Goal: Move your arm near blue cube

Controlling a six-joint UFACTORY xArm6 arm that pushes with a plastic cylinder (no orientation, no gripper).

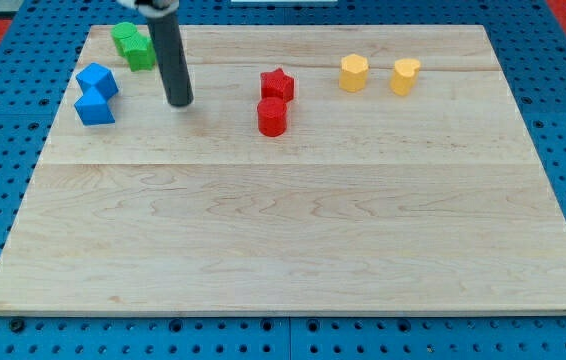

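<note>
Two blue blocks sit touching at the view's left: a triangular blue block (94,107) in front and a blue cube (97,79) just behind it. My dark rod comes down from the view's top, and my tip (180,101) rests on the board to the right of the blue cube, about one and a half block widths away, touching nothing. A green block (134,45) lies behind the rod, near the top left corner.
A red star block (277,83) and a red cylinder (273,117) sit together right of my tip. Two yellow blocks (354,72) (405,75) lie at the top right. The wooden board (293,240) rests on a blue pegboard.
</note>
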